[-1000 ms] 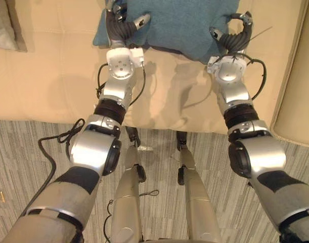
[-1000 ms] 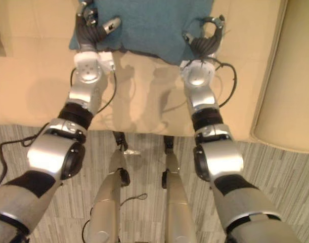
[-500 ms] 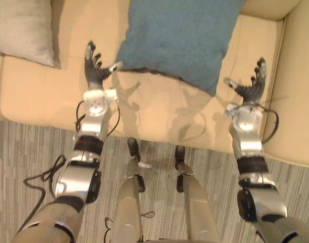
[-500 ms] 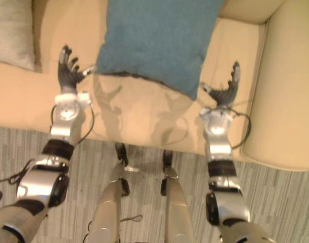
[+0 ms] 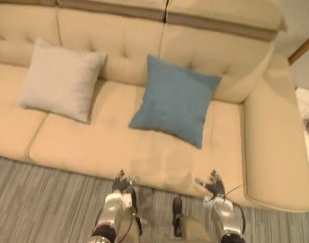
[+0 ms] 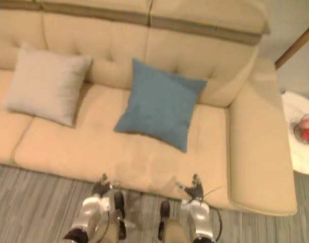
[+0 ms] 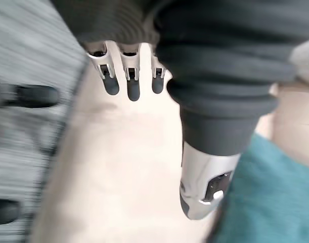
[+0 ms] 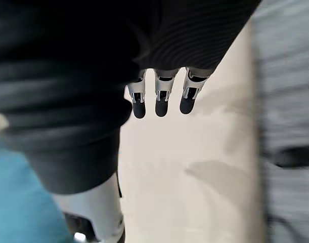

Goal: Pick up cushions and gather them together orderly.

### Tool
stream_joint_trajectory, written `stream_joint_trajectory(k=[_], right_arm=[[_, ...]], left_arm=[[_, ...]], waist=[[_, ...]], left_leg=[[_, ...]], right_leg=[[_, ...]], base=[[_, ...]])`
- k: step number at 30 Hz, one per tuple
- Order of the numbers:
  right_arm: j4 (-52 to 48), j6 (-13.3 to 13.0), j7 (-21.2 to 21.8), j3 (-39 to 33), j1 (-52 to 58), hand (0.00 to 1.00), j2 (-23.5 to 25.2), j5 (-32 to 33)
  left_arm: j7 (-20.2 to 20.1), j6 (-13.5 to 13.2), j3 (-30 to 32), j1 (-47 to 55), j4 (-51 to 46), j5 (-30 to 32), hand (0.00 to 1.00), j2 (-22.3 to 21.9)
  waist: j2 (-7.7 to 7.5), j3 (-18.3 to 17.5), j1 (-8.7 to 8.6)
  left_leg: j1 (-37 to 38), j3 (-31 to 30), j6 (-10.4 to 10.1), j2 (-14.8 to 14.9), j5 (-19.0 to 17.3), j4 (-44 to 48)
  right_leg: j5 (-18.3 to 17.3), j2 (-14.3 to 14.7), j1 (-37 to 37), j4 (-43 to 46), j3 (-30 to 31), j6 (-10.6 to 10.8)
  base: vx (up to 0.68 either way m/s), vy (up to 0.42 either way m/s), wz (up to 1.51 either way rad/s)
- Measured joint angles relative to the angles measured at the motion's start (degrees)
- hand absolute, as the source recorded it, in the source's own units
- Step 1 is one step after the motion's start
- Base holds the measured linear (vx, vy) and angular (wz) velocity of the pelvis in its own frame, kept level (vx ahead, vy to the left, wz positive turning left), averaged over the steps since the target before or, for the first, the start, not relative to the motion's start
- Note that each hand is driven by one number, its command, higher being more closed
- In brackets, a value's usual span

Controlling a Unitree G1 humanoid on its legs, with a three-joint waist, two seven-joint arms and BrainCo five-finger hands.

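My left hand [image 5: 121, 183] and right hand [image 5: 213, 182] hang empty, fingers straight. Blue cushion [image 5: 174, 104] at 12 o'clock, pale cushion [image 5: 60, 81] at 10 — soft and light, I judge — I'd clasp opposite edges.

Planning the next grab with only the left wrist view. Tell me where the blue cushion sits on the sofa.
Observer: The blue cushion leans upright against the backrest, toward the right end of the sofa.
Operator: Report any other cushion.
Observer: A beige cushion leans on the backrest to the blue one's left, with bare seat between them.
Operator: Give me the right hand.
Observer: The right hand is open by the seat's front edge, holding nothing.
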Motion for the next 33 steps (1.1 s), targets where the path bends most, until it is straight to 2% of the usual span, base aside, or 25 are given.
stream_joint_trajectory(k=[5,9,13,15,16,17,18,19,20,21,22,23,24,25,26,27,28,29,30,31,32,33], right_arm=[[7.15,0.86,0.21,-1.41,-0.10,0.00,-1.20,1.49],[8.18,1.02,0.15,-1.31,-1.14,0.00,-1.19,1.51],[7.88,1.10,-0.27,-1.05,-3.05,0.00,-0.67,1.56],[7.86,1.11,-0.51,-0.68,-3.69,0.00,-0.75,1.80],[7.66,1.17,-0.53,-0.30,-4.73,0.00,-0.42,1.83],[7.62,1.24,-0.53,-0.07,-4.46,0.00,-0.39,1.81],[7.63,1.29,-0.54,-0.09,-4.33,0.00,-0.39,1.81],[7.67,1.44,-0.55,-0.20,-3.92,0.00,-0.29,1.80],[7.85,1.44,-0.62,-0.27,-3.83,0.00,0.12,1.77],[7.83,1.43,-0.66,-0.31,-3.92,0.00,0.30,1.77],[7.82,1.49,-0.94,-1.37,-5.24,0.00,0.69,1.44],[7.72,1.52,-1.21,-2.28,-5.50,0.00,0.54,1.42],[7.48,1.48,-1.63,-2.94,-5.22,0.00,0.55,1.50],[7.32,1.47,-1.75,-2.84,-5.16,0.00,0.55,1.51],[6.80,1.33,-2.09,-2.12,-5.01,0.00,0.41,1.53],[6.78,1.35,-2.57,-0.58,-5.07,0.00,-0.38,1.55],[6.81,1.36,-2.70,-0.45,-4.90,0.00,-0.59,1.57],[7.24,1.63,-2.89,0.19,-2.88,0.00,-0.57,1.69],[7.32,2.02,-3.26,-0.01,-1.73,0.00,0.57,1.81],[7.31,2.02,-3.39,-0.12,-1.63,0.00,0.63,1.81],[7.32,2.04,-3.53,-0.17,-1.28,0.00,0.46,1.80],[7.34,2.08,-3.58,-0.14,-0.73,0.00,0.09,1.78]], left_arm=[[0.07,0.53,2.53,1.66,2.29,3.97,0.00,1.24],[0.15,0.56,2.88,1.76,2.28,5.87,0.00,2.19],[0.31,0.64,2.59,0.87,2.28,5.93,0.00,2.03],[0.42,0.68,2.51,0.03,1.96,5.94,0.00,1.70],[0.48,0.69,3.54,-0.51,1.46,5.92,0.00,1.00],[0.50,0.78,4.28,-0.73,0.79,5.92,0.00,0.87],[0.51,0.84,4.38,-0.72,0.38,5.92,0.00,0.79],[0.58,0.97,5.43,-0.54,-0.70,5.92,0.00,0.60],[0.70,0.96,7.14,-0.18,-1.19,5.93,0.00,0.70],[0.78,1.00,7.77,-0.14,-1.22,5.92,0.00,0.70],[1.36,1.48,9.45,-0.32,-1.19,5.90,0.00,0.19],[1.63,1.60,9.85,-0.12,-1.18,5.90,0.00,-1.00],[1.71,1.61,9.44,1.62,-1.17,5.88,0.00,-2.51],[1.72,1.61,8.91,2.18,-1.10,5.88,0.00,-2.68],[1.66,1.63,6.75,2.66,-0.54,5.88,0.00,-3.16],[1.60,1.74,4.70,1.90,-0.10,5.89,0.00,-3.99],[1.48,1.75,4.09,1.85,-0.09,5.89,0.00,-4.18],[1.39,1.75,2.64,1.97,0.05,5.89,0.00,-4.67],[1.16,1.74,2.33,2.04,0.13,5.91,0.00,-4.61],[1.19,1.78,2.50,2.05,0.12,5.93,0.00,-4.60],[1.23,1.80,2.51,1.89,-0.01,5.94,0.00,-4.53],[1.22,1.84,2.42,1.97,0.02,5.96,0.00,-4.62]], waist=[[-0.05,-0.43,-0.16],[-0.18,-0.48,-0.26],[-0.35,-0.38,-0.16],[-0.35,-0.38,-0.06],[0.02,-0.07,0.35],[0.07,-0.04,0.00],[-0.13,-0.15,-0.04],[-0.98,-0.58,0.25],[-2.20,-1.38,0.49],[-2.70,-1.59,0.61],[-2.73,-1.22,1.21],[-1.38,-0.74,2.13],[-0.19,-1.24,3.80],[-0.05,-1.57,4.13],[0.23,-1.72,4.61],[2.29,-0.92,4.14],[2.73,-0.83,3.90],[3.06,-0.91,2.86],[1.39,-0.12,2.89],[1.47,-0.14,2.88],[0.68,0.24,2.71],[0.49,-0.05,2.48]], left_leg=[[3.09,-0.35,0.12,-0.65,-0.02,-1.03],[4.32,-0.04,0.50,-1.30,0.05,-1.03],[5.46,1.36,1.06,-1.16,-0.56,-0.48],[4.97,1.37,2.01,-0.62,-1.85,1.29],[3.67,1.16,2.74,0.77,-2.51,3.28],[2.88,0.09,2.88,0.79,-2.72,5.00],[2.95,-0.36,2.90,0.79,-2.73,5.70],[1.39,-1.87,2.86,0.72,-2.66,8.14],[-2.01,-2.05,2.60,0.73,-2.44,12.11],[-3.06,-1.89,2.60,0.80,-2.43,13.35],[-5.58,-1.59,2.59,1.84,-2.40,16.50],[-6.03,-1.24,2.40,3.23,-2.26,17.31],[-6.62,-0.50,1.77,5.08,-1.52,17.48],[-7.09,-0.22,1.53,5.45,-1.25,17.45],[-8.67,0.13,0.28,6.19,-0.04,16.83],[-9.68,-0.16,0.07,7.78,1.40,15.33],[-9.68,0.02,-0.17,8.19,1.20,14.58],[-9.18,1.25,-1.85,9.04,-1.04,12.31],[-8.58,3.23,-2.79,9.65,-1.99,13.06],[-8.77,3.07,-2.71,9.67,-2.00,14.95],[-8.95,2.72,-1.88,9.44,-2.52,22.34],[-8.48,1.84,-0.53,8.48,-6.94,29.08]], right_leg=[[0.72,-0.20,4.14,-3.20,-0.61,0.65],[2.17,-0.74,6.29,-4.42,-0.16,0.82],[2.63,-0.89,5.42,-1.17,0.43,1.64],[2.79,-1.12,4.49,1.36,0.34,1.89],[-1.90,-1.88,1.72,12.94,-1.46,0.99],[-4.98,-3.16,0.15,23.37,-2.55,1.49],[-5.76,-3.65,-0.03,27.07,-2.64,2.07],[-6.41,-5.49,0.68,35.46,-2.41,2.95],[-6.00,-7.40,2.58,38.44,-1.71,3.63],[-5.64,-7.83,3.45,37.98,-1.46,3.72],[-9.63,-6.62,6.19,33.13,-1.53,5.88],[-11.89,-5.10,7.53,29.84,-2.34,4.99],[-15.13,-3.44,9.32,25.13,-3.61,4.07],[-16.31,-3.21,9.49,23.99,-4.22,3.49],[-19.85,-2.73,9.26,21.57,-5.60,1.42],[-20.75,-1.13,8.21,21.96,-7.05,-0.37],[-20.61,-0.68,8.14,22.04,-7.75,-0.59],[-19.88,-0.31,8.16,21.45,-9.46,-1.68],[-18.88,-1.18,8.36,20.49,-10.76,-3.17],[-18.53,-1.37,8.35,20.19,-10.98,-3.62],[-17.36,-2.08,8.27,19.38,-11.66,-3.68],[-16.03,-2.61,7.97,18.41,-11.89,-3.50]], base=[[0.06,0.014,0.05],[0.07,0.021,-0.02],[0.02,0.031,-0.15],[-0.08,-0.009,-0.05],[-0.13,-0.061,0.18],[-0.13,-0.061,0.28],[-0.02,-0.100,0.49],[-0.05,-0.155,0.48],[-0.09,-0.198,0.44],[-0.18,-0.203,0.35],[-0.18,-0.179,0.06],[-0.31,-0.258,-0.22],[-0.27,-0.220,-0.40],[-0.34,-0.274,-0.42],[-0.33,-0.245,-0.09],[-0.35,-0.229,0.04],[-0.35,-0.197,0.54],[-0.31,-0.116,0.52],[-0.27,-0.092,0.44],[-0.25,-0.052,0.11],[-0.22,-0.039,0.06],[-0.21,-0.021,0.08]])
